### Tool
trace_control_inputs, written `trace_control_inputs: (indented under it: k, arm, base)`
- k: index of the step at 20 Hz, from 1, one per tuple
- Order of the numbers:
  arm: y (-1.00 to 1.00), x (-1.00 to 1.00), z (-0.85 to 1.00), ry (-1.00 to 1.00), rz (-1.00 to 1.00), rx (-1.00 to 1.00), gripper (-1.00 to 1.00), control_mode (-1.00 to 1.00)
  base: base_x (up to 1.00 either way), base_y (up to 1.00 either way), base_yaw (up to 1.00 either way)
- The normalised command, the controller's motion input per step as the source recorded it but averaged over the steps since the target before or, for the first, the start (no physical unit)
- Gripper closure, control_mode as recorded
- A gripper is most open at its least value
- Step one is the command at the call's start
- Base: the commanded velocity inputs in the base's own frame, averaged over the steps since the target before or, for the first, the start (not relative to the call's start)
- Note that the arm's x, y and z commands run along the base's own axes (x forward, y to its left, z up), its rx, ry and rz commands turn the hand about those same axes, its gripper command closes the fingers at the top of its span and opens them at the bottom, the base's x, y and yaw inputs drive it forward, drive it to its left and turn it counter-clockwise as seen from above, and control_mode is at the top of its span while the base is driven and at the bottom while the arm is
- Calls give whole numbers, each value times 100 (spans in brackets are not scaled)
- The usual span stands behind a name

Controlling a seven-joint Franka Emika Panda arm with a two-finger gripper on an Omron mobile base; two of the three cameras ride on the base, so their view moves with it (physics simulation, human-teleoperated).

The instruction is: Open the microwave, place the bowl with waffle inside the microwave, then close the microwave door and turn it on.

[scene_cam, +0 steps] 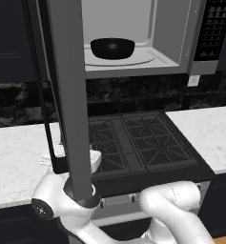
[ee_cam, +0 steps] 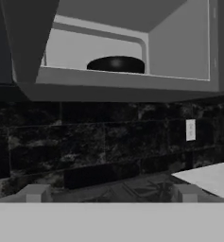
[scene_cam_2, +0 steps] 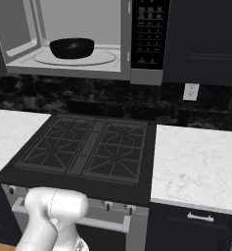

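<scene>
My end effector (ee_cam: 111, 194) stands wide, holding nothing. The bowl (scene_cam: 112, 48) sits on the turntable inside the microwave (scene_cam_2: 127, 44); microwave door (scene_cam: 66, 95) open above stove (scene_cam_2: 88, 149).

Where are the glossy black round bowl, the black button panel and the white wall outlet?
glossy black round bowl (scene_cam_2: 72, 48), right base view, front wall.
black button panel (scene_cam_2: 150, 33), right base view, middle.
white wall outlet (scene_cam_2: 191, 91), right base view, centre.
</scene>
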Motion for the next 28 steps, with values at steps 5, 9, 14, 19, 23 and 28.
trace_control_inputs:
  k: [5,9,14,19,23,28]
  arm:
    - [58,-25,0,-6,-11,-12,-100,-100]
    - [64,-19,-5,-6,-13,-14,-100,-100]
    - [58,-36,1,-8,-15,-9,-100,-100]
    - [55,-76,3,-3,-17,-9,-100,-100]
    - [54,-72,14,-6,-18,-10,-100,-100]
    - [55,-54,17,-6,-19,-11,-100,-100]
  base:
    - [0,0,0]
    - [0,0,0]
    - [0,0,0]
    - [0,0,0]
    - [0,0,0]
    - [0,0,0]
